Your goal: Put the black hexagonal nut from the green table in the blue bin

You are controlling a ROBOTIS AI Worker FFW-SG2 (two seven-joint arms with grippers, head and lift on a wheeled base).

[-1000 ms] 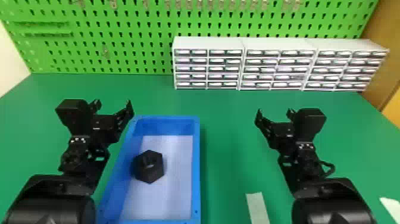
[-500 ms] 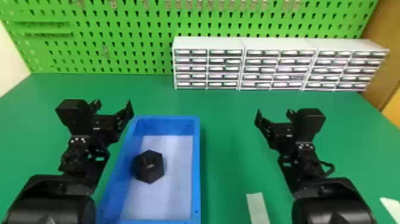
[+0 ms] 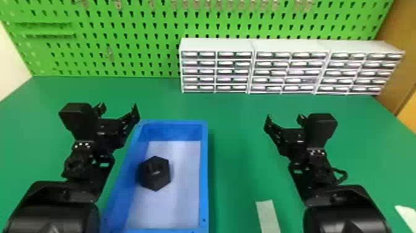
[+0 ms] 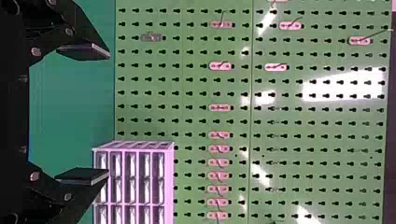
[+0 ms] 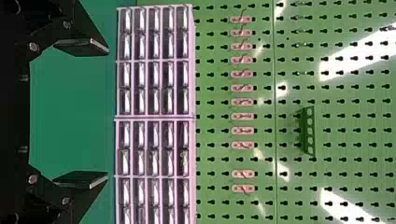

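In the head view the black hexagonal nut (image 3: pixel 155 173) lies inside the blue bin (image 3: pixel 204 173), on its pale floor toward the left wall. My left gripper (image 3: pixel 119 110) stands over the table left of the bin's far left corner, its fingers spread. On the table's right side, well away from the bin, is my right gripper (image 3: pixel 284 120), also open. In the left wrist view the left gripper (image 4: pixel 84 113) holds nothing between its two parted fingers. The right wrist view has the right gripper (image 5: pixel 81 113) likewise parted around nothing.
White drawer cabinets (image 3: pixel 216 45) line the back of the green table (image 3: pixel 238 139), before a green pegboard (image 3: pixel 123 55). A pale strip (image 3: pixel 267 215) lies near the front between bin and right arm, another pale piece (image 3: pixel 408 215) at the front right.
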